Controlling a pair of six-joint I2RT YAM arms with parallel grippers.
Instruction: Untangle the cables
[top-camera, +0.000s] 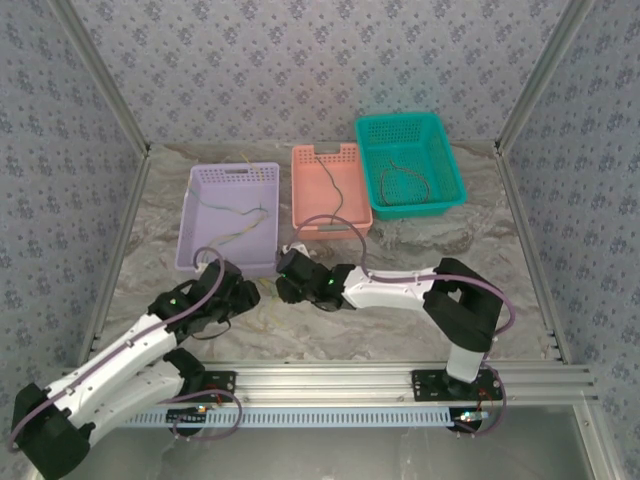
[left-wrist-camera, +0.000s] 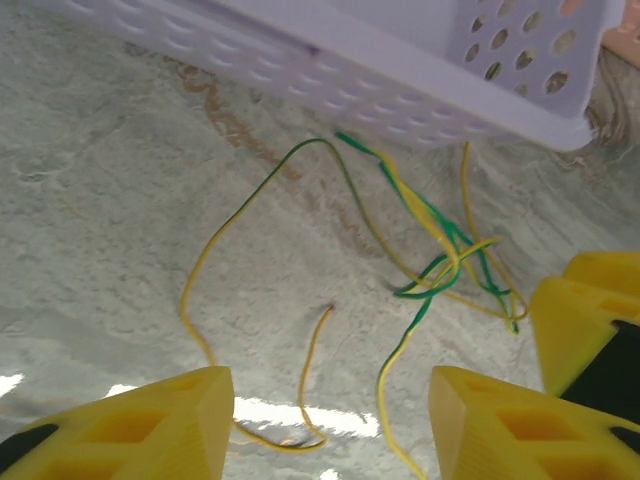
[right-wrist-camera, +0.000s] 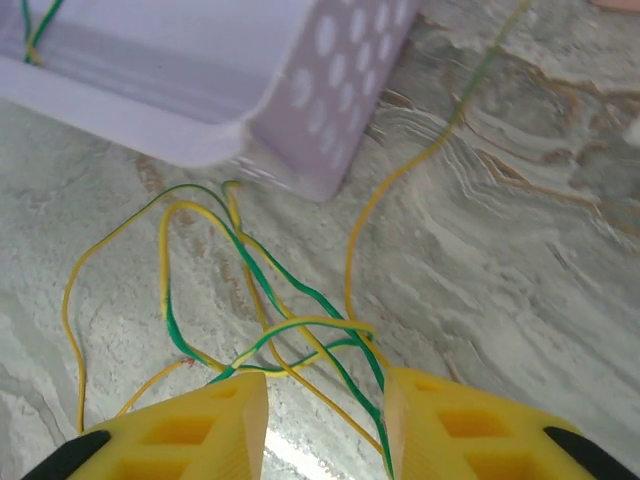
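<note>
The cables (left-wrist-camera: 450, 262) are thin yellow and yellow-green wires lying tangled on the marble table just in front of the purple basket (top-camera: 230, 215). My left gripper (left-wrist-camera: 330, 400) hovers low over them, open, with a loose yellow wire end and a yellow-green strand lying in the wide gap between its fingers. From the right, my right gripper (right-wrist-camera: 325, 400) stands open over the knot of cables (right-wrist-camera: 300, 330); a green and a yellow strand run between its fingers (right-wrist-camera: 450, 430) unpinched. In the top view both grippers (top-camera: 245, 295) (top-camera: 287, 272) meet over the cables (top-camera: 265, 308).
Purple basket wall (left-wrist-camera: 400, 60) (right-wrist-camera: 200, 80) stands directly behind the tangle. A pink basket (top-camera: 325, 190) and a teal basket (top-camera: 410, 165) sit further back, each with a cable inside. The right gripper's yellow finger (left-wrist-camera: 590, 310) shows close to the left one.
</note>
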